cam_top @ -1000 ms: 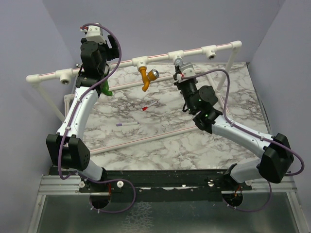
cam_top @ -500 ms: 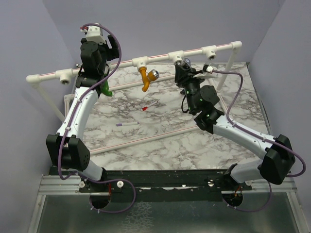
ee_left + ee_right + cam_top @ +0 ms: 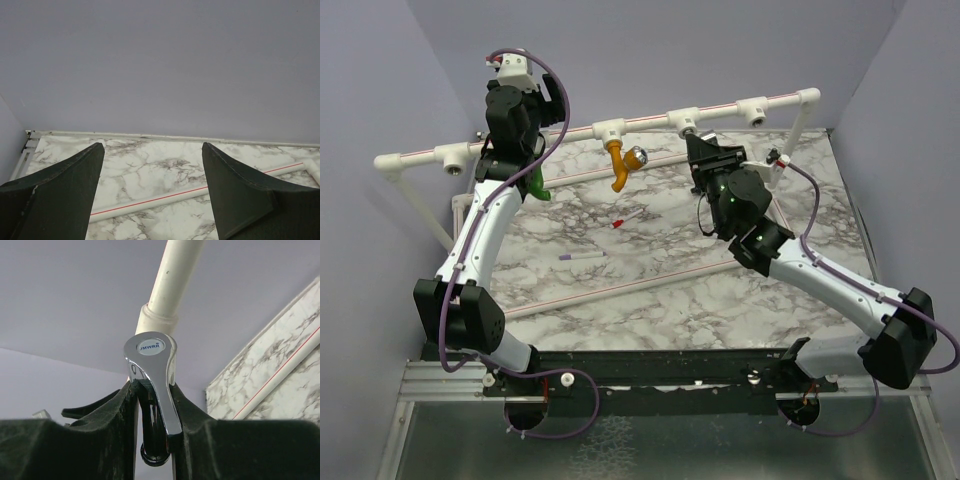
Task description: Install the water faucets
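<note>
- The right gripper (image 3: 151,386) pinches the grey metal faucet (image 3: 162,405) by its chrome lever, a finger pressed on each side. The faucet's head sits against the collar of the white pipe (image 3: 175,275) at 12 o'clock in the wrist view.
- From above, this faucet sits at about 1 o'clock above the marble table (image 3: 650,290), right at a tee (image 3: 682,117).
- The mustard-orange faucet (image 3: 623,160) hangs from the next tee at 12 o'clock. The green faucet (image 3: 538,185) shows at 10 o'clock, partly hidden by the left arm, so its seating cannot be judged.
- The left gripper (image 3: 152,147) is spread wide with nothing between its fingers.
- Handling, as a judgement: the grey piece looks solid, stiff and heavier than the plastic ones, and its polished skin is likely slippery. The lever may swivel, so a hold lower on the body — not the handle — should turn it more surely. The threads probably need a straight start.
- Readable writing: "JMWRR" in blue on the round badge (image 3: 150,346) atop the lever — nothing else is legible.
</note>
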